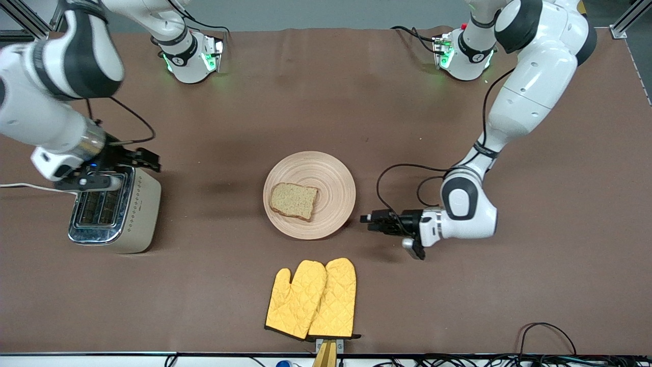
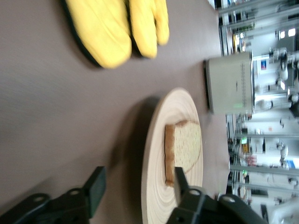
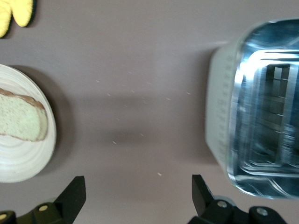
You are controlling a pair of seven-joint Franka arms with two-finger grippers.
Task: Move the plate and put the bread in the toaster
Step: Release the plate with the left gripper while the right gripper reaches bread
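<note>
The pale wooden plate (image 1: 331,178) lies mid-table with the brown bread slice (image 1: 293,201) on it. The cream and chrome toaster (image 1: 114,209) stands toward the right arm's end, slots up. My left gripper (image 1: 369,219) is open and low at the plate's rim on the left arm's side. In the left wrist view (image 2: 138,186) the plate's edge (image 2: 156,154) lies between the spread fingers, with the bread (image 2: 187,149) just ahead. My right gripper (image 1: 146,161) is open and empty, above the toaster's edge. In the right wrist view (image 3: 138,193) it is over bare table between toaster (image 3: 252,126) and plate (image 3: 18,158).
A pair of yellow oven mitts (image 1: 313,300) lies nearer the front camera than the plate, at the table's front edge. The toaster's white cord (image 1: 25,187) runs off toward the right arm's end. Brown table surface surrounds the plate.
</note>
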